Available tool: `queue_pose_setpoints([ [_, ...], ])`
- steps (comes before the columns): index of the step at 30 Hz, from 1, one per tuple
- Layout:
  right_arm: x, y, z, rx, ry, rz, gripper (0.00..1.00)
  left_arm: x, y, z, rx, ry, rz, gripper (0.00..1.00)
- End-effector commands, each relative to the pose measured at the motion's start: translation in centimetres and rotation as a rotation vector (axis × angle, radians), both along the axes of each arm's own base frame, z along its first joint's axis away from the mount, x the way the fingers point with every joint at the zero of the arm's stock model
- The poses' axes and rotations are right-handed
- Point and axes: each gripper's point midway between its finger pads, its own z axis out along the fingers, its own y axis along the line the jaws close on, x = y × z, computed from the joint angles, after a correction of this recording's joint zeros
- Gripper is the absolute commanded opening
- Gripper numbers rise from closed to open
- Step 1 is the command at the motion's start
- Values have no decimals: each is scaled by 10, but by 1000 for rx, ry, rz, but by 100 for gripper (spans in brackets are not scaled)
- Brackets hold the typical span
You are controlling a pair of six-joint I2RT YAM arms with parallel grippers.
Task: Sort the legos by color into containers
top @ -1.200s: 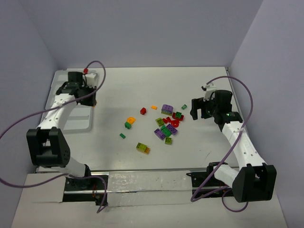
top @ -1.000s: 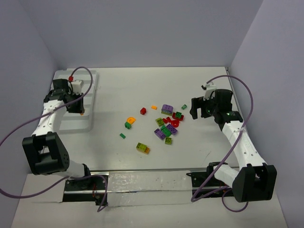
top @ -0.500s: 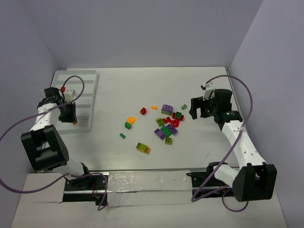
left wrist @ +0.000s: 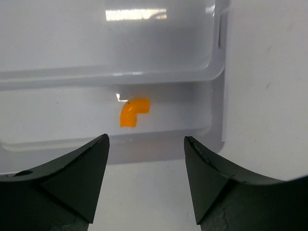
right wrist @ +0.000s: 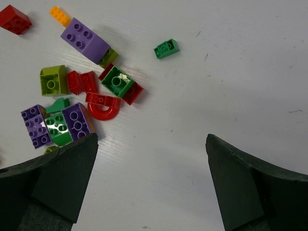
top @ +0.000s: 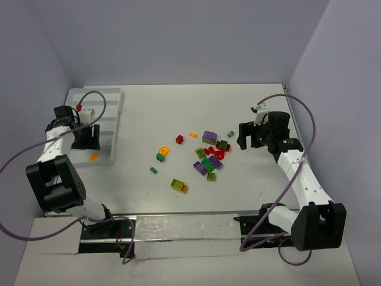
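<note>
Logging left gripper (left wrist: 147, 144) spread, empty, above orange lego (left wrist: 134, 111) lying in container (left wrist: 57, 120); right gripper (right wrist: 151, 144) spread, empty, beside loose legos (right wrist: 115, 82).

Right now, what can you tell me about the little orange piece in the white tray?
The orange piece is a tiny, smooth, shiny plastic bend, like an elbow noodle. It lies flat and alone on the floor of a narrow compartment in the white tray, in the row at its near edge. Only the tray touches it; the left claw hangs open above it.
</note>
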Motion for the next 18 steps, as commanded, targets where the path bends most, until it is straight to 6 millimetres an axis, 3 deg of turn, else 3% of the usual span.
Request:
queue_pose_setpoints([
  [1,14,2,22,1,-66,1,100,40,-7,56,-28,-164,-54,74],
  [3,15,3,21,5,-64,-1,100,55,-28,75,-58,-218,-102,73],
  [7,17,5,20,15,-59,-2,100,73,-99,90,-97,-274,-246,69],
  [9,18,5,19,16,-53,-2,100,74,-156,84,-118,-269,-356,65],
  [13,17,2,19,4,-53,-10,100,72,-234,60,-153,-222,-476,59],
  [18,16,1,19,-6,-56,-12,100,59,-288,25,-140,-134,-609,64],
])
